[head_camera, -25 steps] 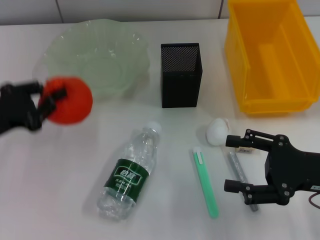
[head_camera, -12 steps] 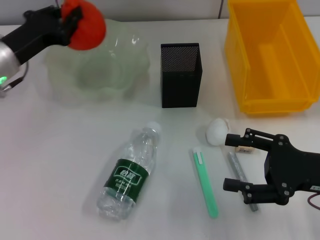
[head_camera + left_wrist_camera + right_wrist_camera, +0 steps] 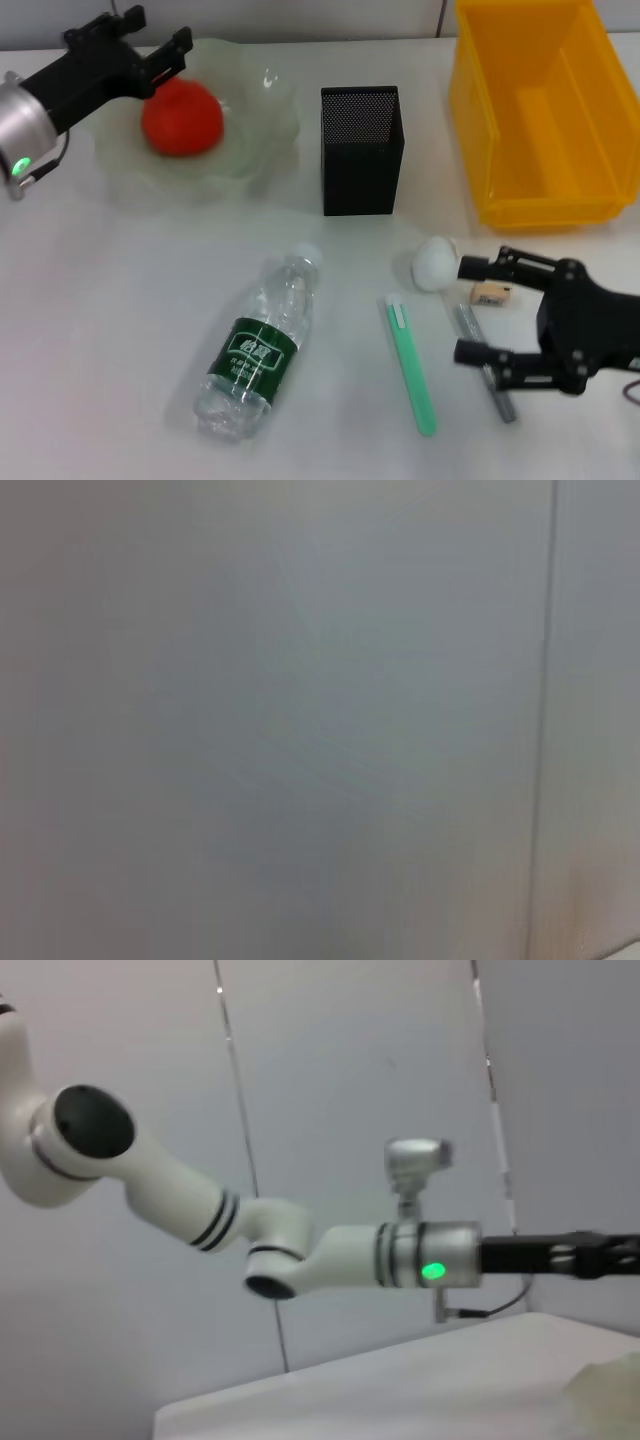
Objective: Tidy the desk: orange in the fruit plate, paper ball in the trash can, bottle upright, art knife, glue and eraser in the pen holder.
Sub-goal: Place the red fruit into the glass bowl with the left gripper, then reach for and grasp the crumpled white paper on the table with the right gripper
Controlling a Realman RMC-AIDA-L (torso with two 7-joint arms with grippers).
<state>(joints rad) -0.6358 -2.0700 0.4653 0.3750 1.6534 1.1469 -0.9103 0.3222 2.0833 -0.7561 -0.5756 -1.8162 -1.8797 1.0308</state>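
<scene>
The orange [image 3: 182, 117] lies in the pale-green fruit plate [image 3: 272, 110] at the back left. My left gripper [image 3: 158, 34] is open just behind and above the orange, apart from it. My right gripper [image 3: 467, 310] is open well above the table at the front right. The eraser [image 3: 490, 293] and a thin grey stick-shaped tool [image 3: 487, 372] lie below its fingers. The paper ball [image 3: 435, 262] lies just beyond its upper fingertip. A long green stick-shaped tool [image 3: 412, 365] lies to its left. The bottle [image 3: 255, 350] lies on its side. The left wrist view shows only a blurred wall.
The black mesh pen holder [image 3: 362, 150] stands at the back centre. The yellow trash can [image 3: 535, 110] stands at the back right. The right wrist view shows the left arm [image 3: 400, 1255] against the wall and a corner of the plate [image 3: 610, 1380].
The left gripper carried the orange up and back over the plate and let go; the orange now rests in the plate. The right gripper shifted slightly to the right.
</scene>
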